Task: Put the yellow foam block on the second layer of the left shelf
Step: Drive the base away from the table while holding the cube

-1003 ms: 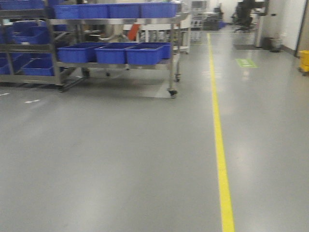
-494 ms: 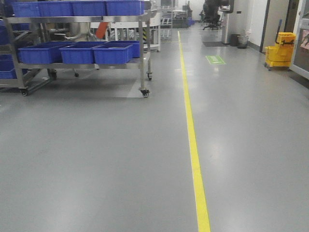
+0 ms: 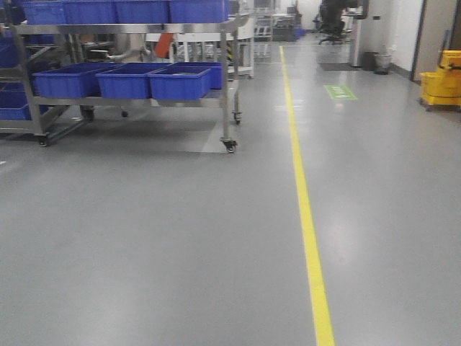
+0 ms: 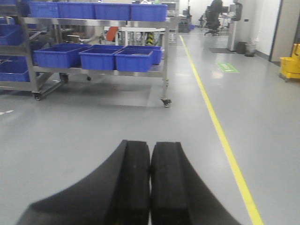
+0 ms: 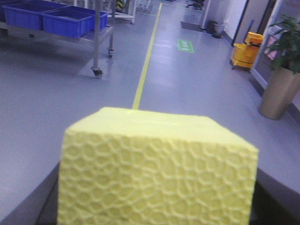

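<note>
holding the yellow foam block (image 5: 157, 168) in the right gripper (image 5: 157, 213), clamped from both sides, with only a dark sliver of finger (image 5: 276, 201) showing past the block's right edge and another at lower left. filling most of the right wrist view with a pitted front face and paler top, up off the grey floor (image 5: 56, 89) and well apart from the steel shelf cart (image 5: 97, 33) at upper left. showing the left gripper (image 4: 150, 154) closed flat on nothing, black pads touching along their length, pointed out over the floor toward the cart. looking ahead from the front view at that cart on castors (image 3: 230, 145), with blue bins (image 3: 180, 83) side by side on the lower level and more bins on the level above; beside it at far left, a second rack (image 3: 14, 108), partly cut off by the frame edge. right of the cart, a yellow floor line (image 3: 306, 209) leading away down the aisle, then a green floor marking (image 3: 340, 91) and, by the right wall, a yellow mop bucket (image 3: 441, 81). at the right edge of the right wrist view, a potted plant (image 5: 281, 70) near the bucket.
</note>
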`<action>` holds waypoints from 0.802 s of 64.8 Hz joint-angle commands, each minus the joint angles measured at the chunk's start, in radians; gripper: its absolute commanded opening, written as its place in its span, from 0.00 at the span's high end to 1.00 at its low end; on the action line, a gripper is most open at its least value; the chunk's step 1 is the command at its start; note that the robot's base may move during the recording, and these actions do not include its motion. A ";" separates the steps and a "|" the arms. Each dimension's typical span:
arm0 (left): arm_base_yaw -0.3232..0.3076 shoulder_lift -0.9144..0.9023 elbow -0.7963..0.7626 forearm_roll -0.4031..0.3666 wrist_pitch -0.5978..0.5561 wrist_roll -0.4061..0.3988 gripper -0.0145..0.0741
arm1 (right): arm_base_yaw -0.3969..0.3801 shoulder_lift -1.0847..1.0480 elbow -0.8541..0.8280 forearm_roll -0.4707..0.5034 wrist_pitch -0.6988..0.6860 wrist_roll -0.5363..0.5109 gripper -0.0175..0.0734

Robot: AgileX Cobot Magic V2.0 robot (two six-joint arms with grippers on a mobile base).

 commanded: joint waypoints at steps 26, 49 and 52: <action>-0.005 0.007 0.026 -0.007 -0.088 -0.004 0.68 | -0.005 0.016 -0.024 -0.014 -0.091 -0.008 0.46; -0.005 0.007 0.026 -0.007 -0.088 -0.004 0.68 | -0.005 0.016 -0.024 -0.014 -0.091 -0.008 0.46; -0.005 0.007 0.026 -0.007 -0.088 -0.004 0.68 | -0.005 0.016 -0.024 -0.014 -0.091 -0.008 0.46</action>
